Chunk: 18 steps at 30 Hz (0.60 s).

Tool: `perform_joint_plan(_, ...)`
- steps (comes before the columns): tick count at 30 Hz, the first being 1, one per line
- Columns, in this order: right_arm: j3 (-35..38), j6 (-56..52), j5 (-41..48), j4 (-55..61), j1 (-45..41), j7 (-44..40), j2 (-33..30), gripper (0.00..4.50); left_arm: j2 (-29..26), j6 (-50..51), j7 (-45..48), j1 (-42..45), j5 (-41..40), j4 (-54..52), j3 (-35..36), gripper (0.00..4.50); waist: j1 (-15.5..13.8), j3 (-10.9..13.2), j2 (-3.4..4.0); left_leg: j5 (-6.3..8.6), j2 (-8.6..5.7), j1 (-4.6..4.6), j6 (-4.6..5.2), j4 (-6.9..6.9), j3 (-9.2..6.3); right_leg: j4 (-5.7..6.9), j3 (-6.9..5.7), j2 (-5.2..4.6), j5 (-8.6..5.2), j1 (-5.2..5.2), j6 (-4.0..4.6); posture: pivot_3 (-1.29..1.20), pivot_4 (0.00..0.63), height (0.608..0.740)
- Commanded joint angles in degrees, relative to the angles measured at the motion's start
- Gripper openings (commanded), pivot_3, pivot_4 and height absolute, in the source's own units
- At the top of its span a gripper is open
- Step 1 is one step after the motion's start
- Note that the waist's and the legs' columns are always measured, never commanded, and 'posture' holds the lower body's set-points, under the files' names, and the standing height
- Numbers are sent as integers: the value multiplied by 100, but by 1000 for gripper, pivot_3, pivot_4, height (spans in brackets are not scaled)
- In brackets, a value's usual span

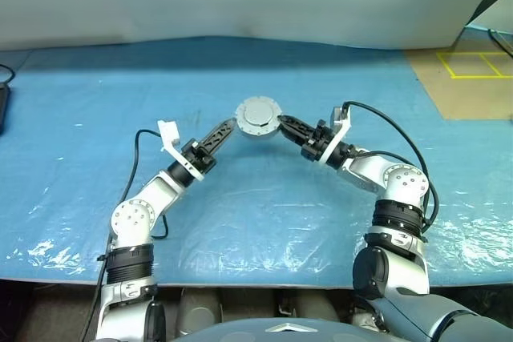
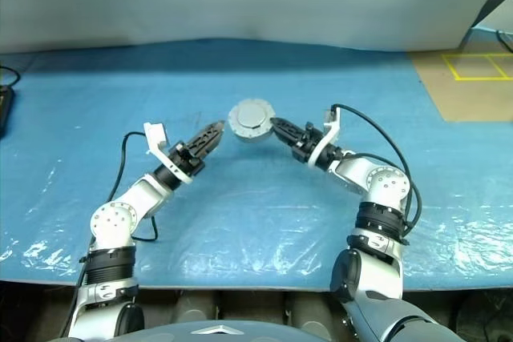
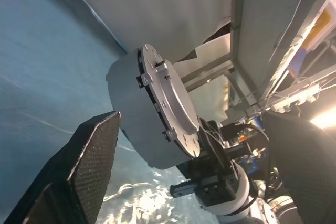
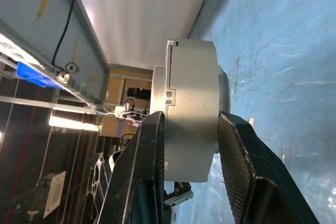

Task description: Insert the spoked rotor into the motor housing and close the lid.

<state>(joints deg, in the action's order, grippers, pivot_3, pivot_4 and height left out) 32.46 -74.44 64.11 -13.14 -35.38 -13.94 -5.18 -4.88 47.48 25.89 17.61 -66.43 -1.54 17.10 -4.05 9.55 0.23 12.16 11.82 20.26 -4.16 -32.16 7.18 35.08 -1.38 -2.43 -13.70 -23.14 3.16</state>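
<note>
One round grey metal motor housing (image 1: 258,117), closed up with one plain grey disc lid (image 3: 173,103) on its face, held in the air above the blue plastic-covered table (image 1: 264,206). Right gripper (image 4: 190,129) clamped across its thickness, one black finger on each flat face. Left gripper (image 1: 227,128) spread wide, tips just beside the housing rim, not gripping.

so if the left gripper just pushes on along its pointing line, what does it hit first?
Most likely the motor housing. The left gripper is open and aimed at its side, just short of it, while the right gripper holds the closed unit above the blue sheet. Depth is uncertain.
</note>
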Motion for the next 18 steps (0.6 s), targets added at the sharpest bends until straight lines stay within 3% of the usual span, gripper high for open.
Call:
perform_joint_plan(1,-48,-70,561,506,-161,-83,-2,1106,60,133,-275,75,-435,-199,143,4474,5,0,0,0,0,2,0,0,0,-1,0,0,1,0,-2,0,150,740)
perform_joint_plan(18,-648,-142,1016,853,43,-102,-23,1106,371,161,-545,268,-639,-192,-145,4474,-5,0,0,0,-4,29,-1,-5,-13,-25,0,4,18,0,-30,0,150,740)
